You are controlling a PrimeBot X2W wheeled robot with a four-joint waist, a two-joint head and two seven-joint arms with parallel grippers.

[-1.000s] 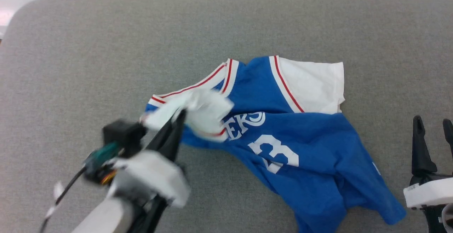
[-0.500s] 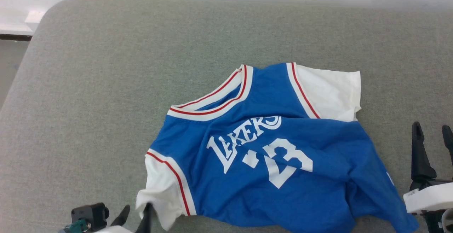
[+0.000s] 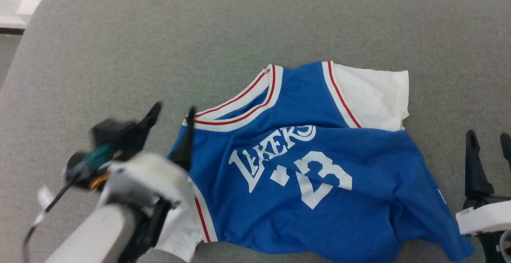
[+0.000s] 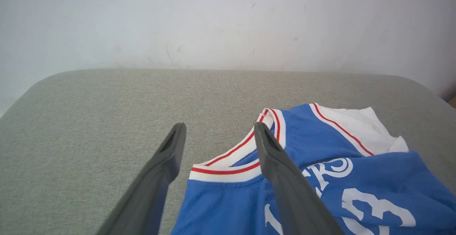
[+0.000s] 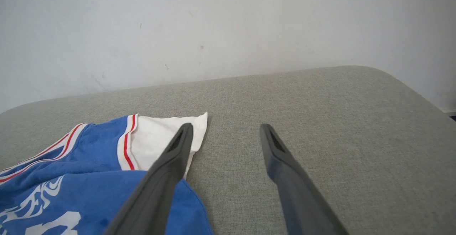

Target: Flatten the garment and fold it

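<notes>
The royal-blue jersey T-shirt (image 3: 303, 167), with white sleeves and a white 23, lies rumpled and front up on the grey woven cushion (image 3: 119, 47) before a white wall (image 4: 213, 21). The left gripper (image 3: 174, 108) hangs spread and empty over the collar edge, its arm hiding 1 sleeve. The right gripper (image 3: 488, 135), also spread and empty, sits beside the shirt.

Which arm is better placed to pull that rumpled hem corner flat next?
Right, probably: the right gripper stands open beside the rumpled hem corner of the garment, while the left gripper is open by the collar.
</notes>
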